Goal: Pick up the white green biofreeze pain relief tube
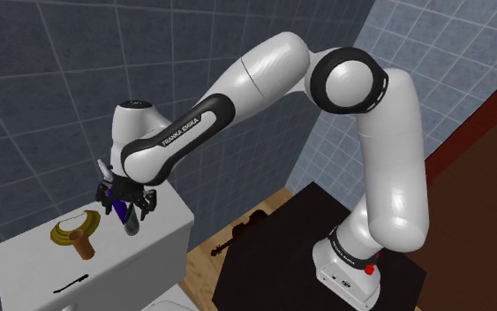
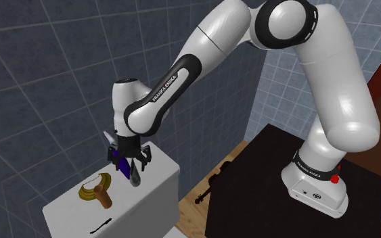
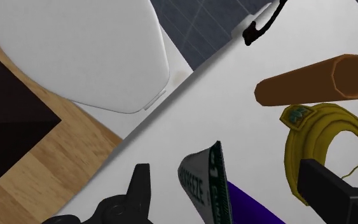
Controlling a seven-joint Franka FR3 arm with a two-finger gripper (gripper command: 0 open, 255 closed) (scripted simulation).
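Where the tank (image 1: 26, 269) carries a banana (image 1: 68, 231) and brown cylinder (image 1: 82, 250) near its far edge, the tube (image 1: 131, 223) tilts by the right edge (shoulder view) between the gripper's (image 1: 127, 210) 2 spread fingers, neither touching it.

The white Franka arm with dark joints (image 1: 387, 150) rises from its base, folds at the high elbow and reaches down toward the shoulder view's left. Its wrist points the all-black two-finger gripper (image 1: 124, 208) nearly straight down. The fingers (image 3: 140, 184) stand apart and seem to touch nothing.
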